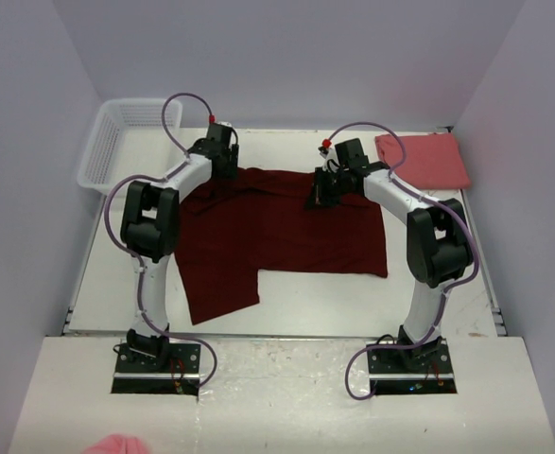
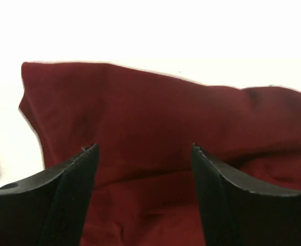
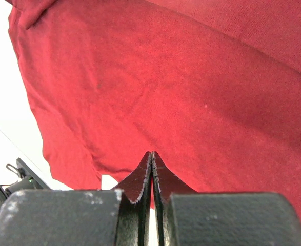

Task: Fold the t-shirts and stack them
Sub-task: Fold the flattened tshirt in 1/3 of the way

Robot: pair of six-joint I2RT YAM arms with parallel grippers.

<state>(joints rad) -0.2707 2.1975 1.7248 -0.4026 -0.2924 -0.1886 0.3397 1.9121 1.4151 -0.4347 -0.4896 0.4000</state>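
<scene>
On the table (image 1: 97, 284) the maroon shirt (image 1: 277, 236) lies spread. The pink shirt (image 1: 424, 159) sits folded just right of my right claw (image 1: 320, 194), which is pinched shut, empty above the maroon shirt, short of its far hem. My left claw (image 2: 145, 148) gapes empty over that hem. I judge the fold is only starting; next the left claw must drop and pinch.

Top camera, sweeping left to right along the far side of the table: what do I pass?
white mesh basket → left end effector, open → right end effector, shut and empty above the maroon shirt → salmon pink shirt, folded
</scene>
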